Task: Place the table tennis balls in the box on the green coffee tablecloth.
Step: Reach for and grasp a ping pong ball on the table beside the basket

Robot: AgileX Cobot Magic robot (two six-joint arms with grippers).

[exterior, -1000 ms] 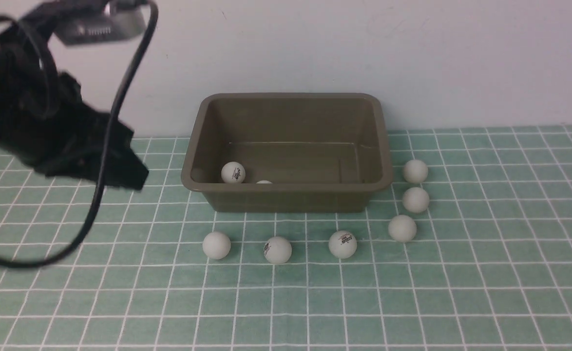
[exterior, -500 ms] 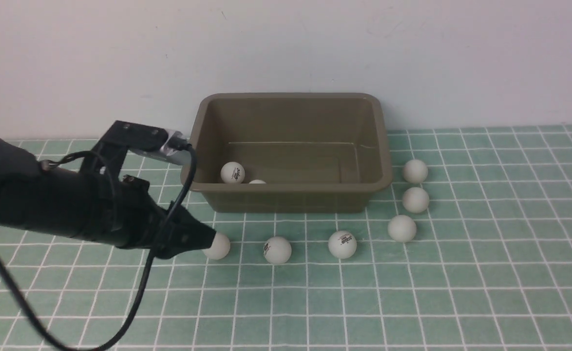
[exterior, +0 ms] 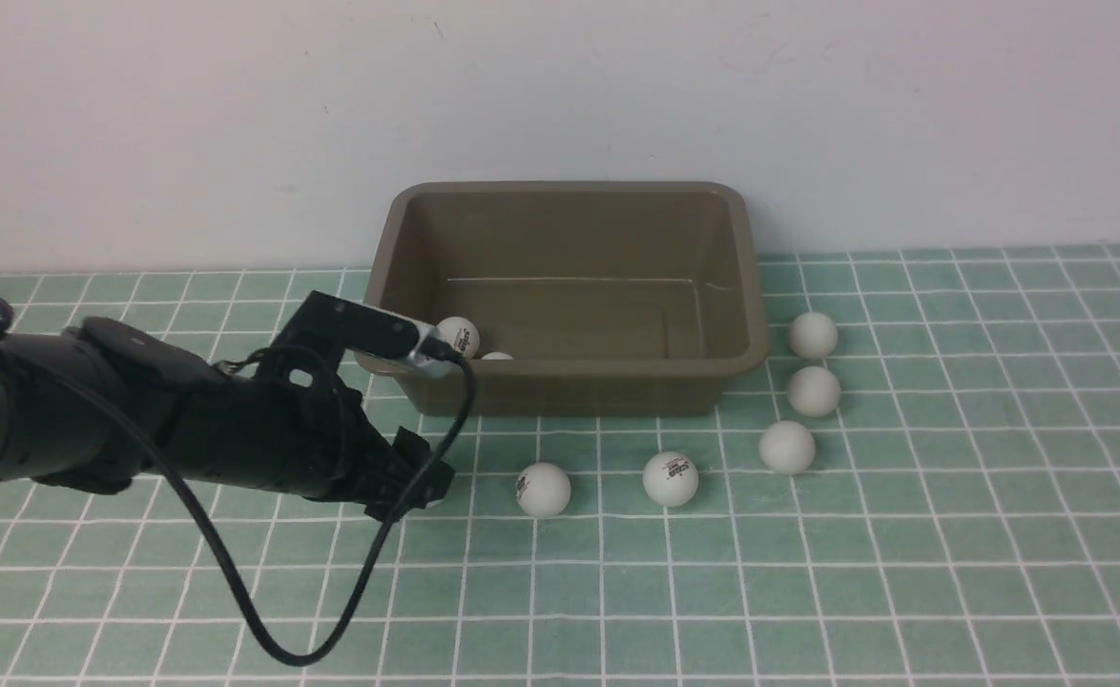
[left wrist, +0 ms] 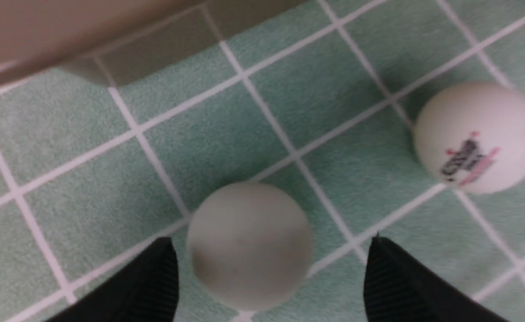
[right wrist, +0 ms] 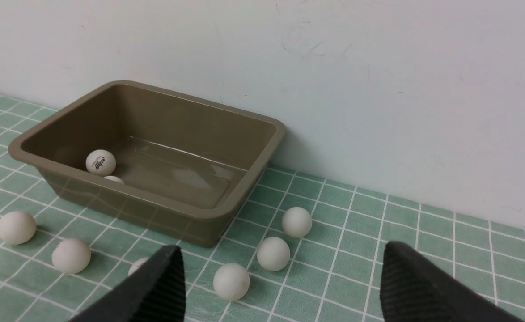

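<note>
Your left gripper [exterior: 424,485]: jaws apart, straddling a ball [left wrist: 250,243] on the cloth [exterior: 808,572] just near-left of the box [exterior: 560,377], seemingly not squeezing it | your right gripper [right wrist: 282,248]: jaws apart, empty | two balls [exterior: 457,336] in box's near-left corner | five loose balls [exterior: 671,478] near and right of box

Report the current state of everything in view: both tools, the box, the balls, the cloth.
left tool, open, straddling the leftmost ball.
right tool, open, empty.
box, upright on the tablecloth, holding two balls.
boxed balls, lying at its left end.
leftmost ball, on the tablecloth, not gripped.
five loose balls, on the tablecloth outside the box.
tablecloth, spread flat.
</note>
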